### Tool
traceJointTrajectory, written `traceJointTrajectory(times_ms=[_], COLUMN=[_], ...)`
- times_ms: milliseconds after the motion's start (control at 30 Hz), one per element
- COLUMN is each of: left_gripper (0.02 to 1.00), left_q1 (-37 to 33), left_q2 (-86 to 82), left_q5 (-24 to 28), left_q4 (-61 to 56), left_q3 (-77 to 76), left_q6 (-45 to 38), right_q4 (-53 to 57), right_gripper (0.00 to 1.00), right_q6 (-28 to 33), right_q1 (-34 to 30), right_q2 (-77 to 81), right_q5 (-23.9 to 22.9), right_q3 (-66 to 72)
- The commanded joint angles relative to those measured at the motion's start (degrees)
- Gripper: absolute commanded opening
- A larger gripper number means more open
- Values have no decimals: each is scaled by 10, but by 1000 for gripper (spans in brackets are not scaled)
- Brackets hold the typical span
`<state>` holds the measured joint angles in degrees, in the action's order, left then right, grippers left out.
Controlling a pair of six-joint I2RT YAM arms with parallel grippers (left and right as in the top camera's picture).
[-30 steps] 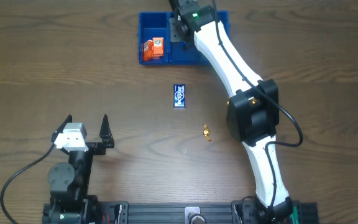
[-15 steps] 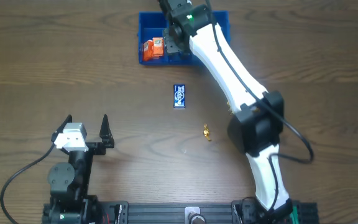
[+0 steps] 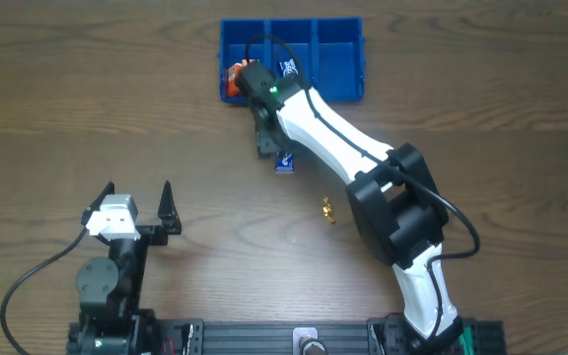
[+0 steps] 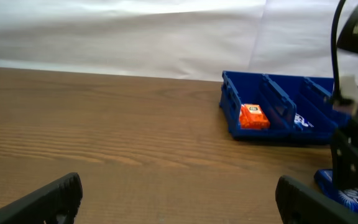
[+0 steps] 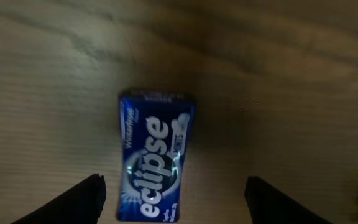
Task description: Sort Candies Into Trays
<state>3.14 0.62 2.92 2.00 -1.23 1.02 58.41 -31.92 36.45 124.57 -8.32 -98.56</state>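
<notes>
Candy in a blue pack (image 5: 156, 155) lies flat on the table (image 3: 116, 99), just below the blue tray (image 3: 292, 22) at top centre. The right gripper (image 5: 174, 202) hangs over it, fingers spread wide. At lower left, the left gripper (image 3: 138, 192) gapes apart too.

One blue tray (image 3: 339, 69), three compartments, at the top centre. Two blue packs: the upper pack (image 3: 289, 67) and the lower pack (image 5: 156, 162). One gold candy (image 3: 327, 209), mid-frame. At least one orange pack (image 4: 253, 116); more cannot be told. Two tools: left tool (image 3: 138, 187), right tool (image 5: 174, 193).
</notes>
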Motion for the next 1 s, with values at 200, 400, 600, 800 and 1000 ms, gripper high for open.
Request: traceJointTrajectory(times_ms=[200,400,600,800,1000], left_gripper=[998,998,998,998,998], left_q1=[-2,-2,-2,-2,-2], left_q2=[-4,-4,-4,-4,-4], left_q5=[-2,-2,-2,-2,-2], left_q4=[23,23,23,23,23], left_q3=[10,10,10,10,10], left_q6=[-9,-9,-9,-9,-9], right_q4=[-43,-68,-76,-78,-83], right_gripper=[750,748,687,432,253], right_q6=[-15,-16,-24,-26,-26], right_q1=[-1,-1,-1,-1,-1], right_q2=[-3,8,30,30,30], right_q5=[9,14,30,29,35], right_q3=[27,48,48,48,48])
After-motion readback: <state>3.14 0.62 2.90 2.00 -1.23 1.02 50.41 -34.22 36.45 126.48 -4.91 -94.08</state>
